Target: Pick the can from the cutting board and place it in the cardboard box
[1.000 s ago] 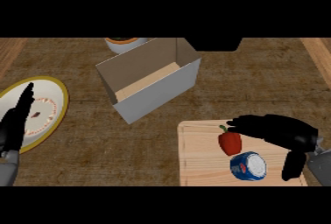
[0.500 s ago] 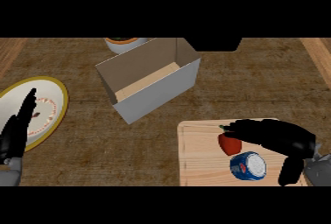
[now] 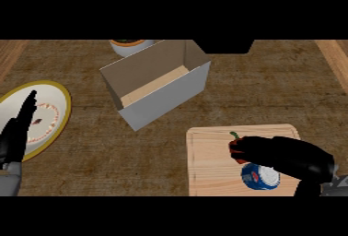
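Observation:
A blue can with a white top (image 3: 259, 177) lies on the wooden cutting board (image 3: 211, 161) at the lower right. Beside it, partly hidden, is a red pepper (image 3: 236, 150) with a green stem. My right hand (image 3: 292, 156) hovers over the can and the pepper with its fingers curved downward; they do not close round the can. The open cardboard box (image 3: 158, 85) stands in the middle of the counter, up and to the left of the board. At the left edge my left hand (image 3: 17, 133) rests open, fingers up, over a plate.
A white plate with a yellow rim (image 3: 51, 108) lies at the left under the left hand. A round cup-like container (image 3: 129, 44) stands behind the box. A dark object (image 3: 224, 45) sits at the top edge.
My right hand has moved down and toward me over the board, covering more of the pepper and reaching the can. The left hand has hardly moved.

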You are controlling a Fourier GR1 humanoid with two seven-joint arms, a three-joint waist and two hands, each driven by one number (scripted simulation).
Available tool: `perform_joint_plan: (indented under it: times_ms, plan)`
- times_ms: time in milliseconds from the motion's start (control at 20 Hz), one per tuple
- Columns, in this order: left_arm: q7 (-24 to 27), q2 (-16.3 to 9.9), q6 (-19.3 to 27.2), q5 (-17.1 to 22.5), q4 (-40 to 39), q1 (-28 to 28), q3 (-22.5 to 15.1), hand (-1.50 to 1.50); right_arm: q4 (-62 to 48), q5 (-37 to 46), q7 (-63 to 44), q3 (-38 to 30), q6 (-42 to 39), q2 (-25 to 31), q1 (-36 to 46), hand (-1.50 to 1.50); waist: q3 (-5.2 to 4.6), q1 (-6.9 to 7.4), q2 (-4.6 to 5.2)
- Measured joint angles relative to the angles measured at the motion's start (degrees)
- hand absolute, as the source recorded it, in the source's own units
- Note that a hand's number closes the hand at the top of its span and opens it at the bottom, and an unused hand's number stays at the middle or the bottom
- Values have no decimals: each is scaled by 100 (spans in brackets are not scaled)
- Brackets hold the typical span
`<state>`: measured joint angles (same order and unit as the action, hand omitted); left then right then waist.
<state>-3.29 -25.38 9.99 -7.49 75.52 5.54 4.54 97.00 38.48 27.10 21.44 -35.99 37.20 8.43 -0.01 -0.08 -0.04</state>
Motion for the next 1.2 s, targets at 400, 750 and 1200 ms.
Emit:
perform_joint_plan:
  times_ms: [400,750,1200]
  plan:
    - [-95,105,-144,-137,105,6,129,0,28,617,-274,147,-61,-73,-209,-150,1,9,2]
    - [-66,220,-220,-252,53,53,237,0,-332,1217,-225,205,490,-658,-135,150,-25,23,-27]
    - [7,351,-210,-390,-19,89,325,0,-577,1753,-41,-19,1576,-1227,-24,150,-18,9,-19]
